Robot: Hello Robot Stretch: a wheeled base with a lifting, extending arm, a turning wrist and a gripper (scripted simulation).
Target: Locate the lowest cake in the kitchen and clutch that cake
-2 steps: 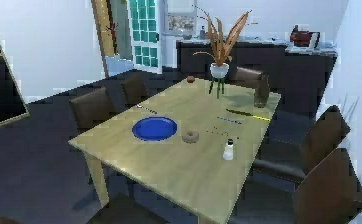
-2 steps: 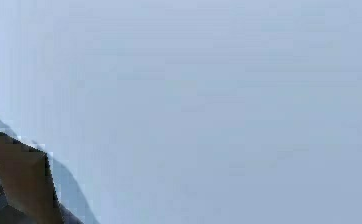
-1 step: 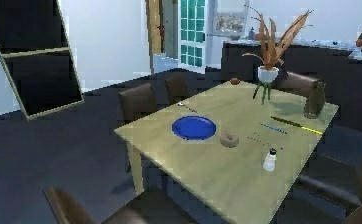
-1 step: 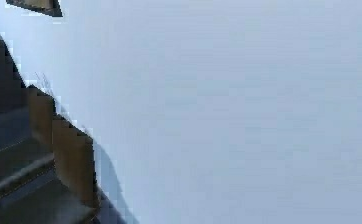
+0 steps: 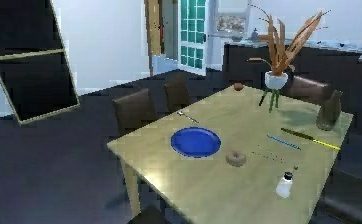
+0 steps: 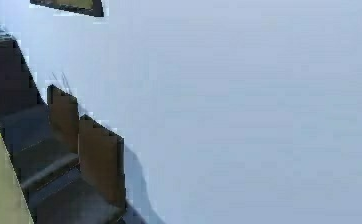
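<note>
Tool state: can't tell; round blue plate (image 5: 196, 141) on rect. pale-wood tbl (image 5: 154, 152).

plate (image 5: 196, 141) on table (image 5: 229, 115), 2 chairs (image 5: 135, 108) left, plant (image 5: 279, 50) right

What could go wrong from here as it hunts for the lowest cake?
1. A small brown lump lies beside the blue plate and a second brown lump sits at the far end of the table. Either may be a cake, so it might choose wrongly.
2. The chairs stand between table and wall; the base might bump them while turning.
3. The white bottle near the table's edge might get knocked off during a reach.
</note>
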